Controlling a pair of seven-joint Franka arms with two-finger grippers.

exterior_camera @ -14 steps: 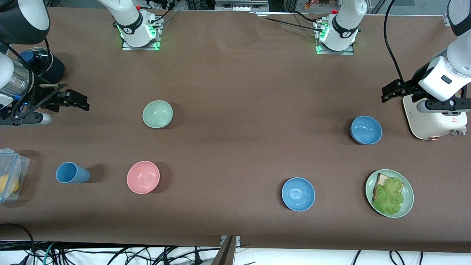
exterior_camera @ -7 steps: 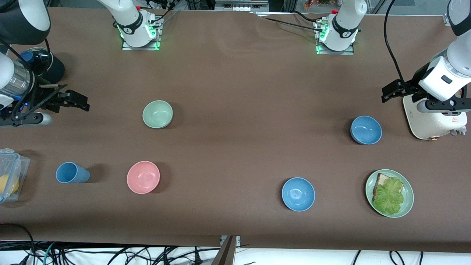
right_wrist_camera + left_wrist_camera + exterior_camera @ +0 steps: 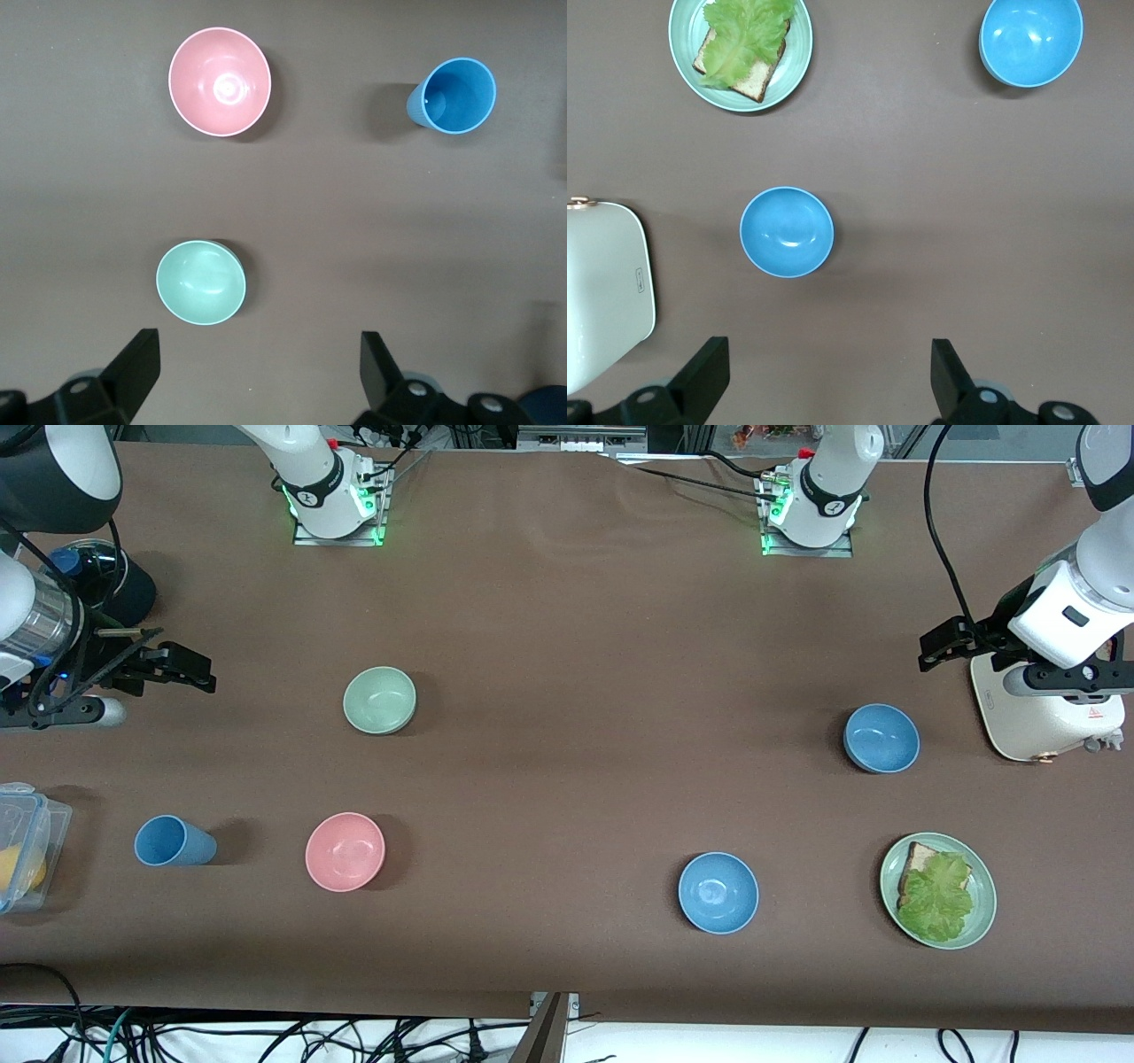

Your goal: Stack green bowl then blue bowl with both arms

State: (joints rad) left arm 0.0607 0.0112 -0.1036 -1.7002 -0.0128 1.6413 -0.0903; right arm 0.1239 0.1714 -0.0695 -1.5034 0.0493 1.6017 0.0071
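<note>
The pale green bowl (image 3: 379, 700) sits upright on the brown table toward the right arm's end; it also shows in the right wrist view (image 3: 201, 283). Two blue bowls stand toward the left arm's end: one (image 3: 881, 738) (image 3: 787, 232) farther from the front camera, one (image 3: 718, 892) (image 3: 1030, 40) nearer. My right gripper (image 3: 199, 671) (image 3: 257, 367) is open and empty, above the table beside the green bowl. My left gripper (image 3: 928, 652) (image 3: 830, 372) is open and empty, above the table close to the farther blue bowl.
A pink bowl (image 3: 345, 851) (image 3: 220, 81) and a blue cup (image 3: 173, 841) (image 3: 456, 96) stand nearer the camera than the green bowl. A green plate (image 3: 982, 921) (image 3: 799, 71) holds bread and lettuce. A white appliance (image 3: 1036, 717) and a clear container (image 3: 22, 846) stand at the table's ends.
</note>
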